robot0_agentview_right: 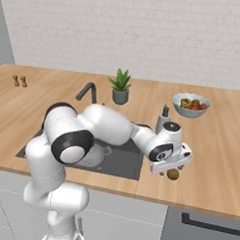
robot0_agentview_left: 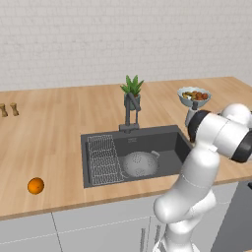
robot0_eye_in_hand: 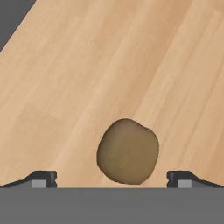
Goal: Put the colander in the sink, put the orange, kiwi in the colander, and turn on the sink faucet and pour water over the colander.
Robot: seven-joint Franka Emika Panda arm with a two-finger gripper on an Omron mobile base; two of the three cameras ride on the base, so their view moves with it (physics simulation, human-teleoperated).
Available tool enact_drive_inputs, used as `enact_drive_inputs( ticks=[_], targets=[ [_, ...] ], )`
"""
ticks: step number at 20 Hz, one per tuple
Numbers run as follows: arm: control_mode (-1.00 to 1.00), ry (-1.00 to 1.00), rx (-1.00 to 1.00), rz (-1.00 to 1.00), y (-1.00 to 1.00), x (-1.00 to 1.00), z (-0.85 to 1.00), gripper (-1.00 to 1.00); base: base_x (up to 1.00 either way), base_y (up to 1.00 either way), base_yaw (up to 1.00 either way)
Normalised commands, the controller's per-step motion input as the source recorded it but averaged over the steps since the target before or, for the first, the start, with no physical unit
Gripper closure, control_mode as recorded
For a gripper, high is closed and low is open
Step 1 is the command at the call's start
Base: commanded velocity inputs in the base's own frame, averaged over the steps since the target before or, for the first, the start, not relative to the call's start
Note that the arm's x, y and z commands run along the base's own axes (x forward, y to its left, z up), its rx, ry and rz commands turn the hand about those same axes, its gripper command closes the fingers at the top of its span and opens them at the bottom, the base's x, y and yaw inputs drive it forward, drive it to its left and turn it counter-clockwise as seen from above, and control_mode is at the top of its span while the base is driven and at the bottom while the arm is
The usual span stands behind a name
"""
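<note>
In the left base view, two small brown shakers stand at the far left edge of the wooden worktop, upper left of the frame. Lower left, the orange lies alone on the wood near the front edge, well apart from the sink. The dark basin sits at centre; a wire rack fills its left part and the colander rests on the basin floor just right of the rack. Behind the basin the sink faucet rises from its square base, with a green potted plant just behind it. Further right, a white-rimmed bowl of mixed fruit stands on the wood in the upper right, above the white arm.

In the right base view, the arm reaches across the basin to the right, and the end effector hangs low over the worktop just right of the sink, right of centre in the frame. The kiwi lies on the wood directly beneath it. A small dark-topped bottle stands behind.

In the hand view, the kiwi sits at lower centre between the two fingertips, which stand wide apart, one at each side, neither touching the fruit.
</note>
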Motion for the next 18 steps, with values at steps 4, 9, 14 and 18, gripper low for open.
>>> enact_drive_inputs(
  ticks=[4, 9, 14, 18],
  targets=[
    [-1.0, 0.0, 0.0, 0.01, -0.11, 0.11, -0.21, -1.0, 0.0, 0.0, 0.0],
    [-1.0, 0.0, 0.0, 0.0, -0.12, 0.01, -0.22, -1.0, 0.0, 0.0, 0.0],
    [-1.0, 0.0, 0.0, 0.02, -0.04, 0.15, -0.2, -1.0, 0.0, 0.0, 0.0],
    [-1.0, 0.0, 0.0, 0.04, 0.0, 0.21, -0.06, -1.0, 0.0, 0.0, 0.0]
  ],
)
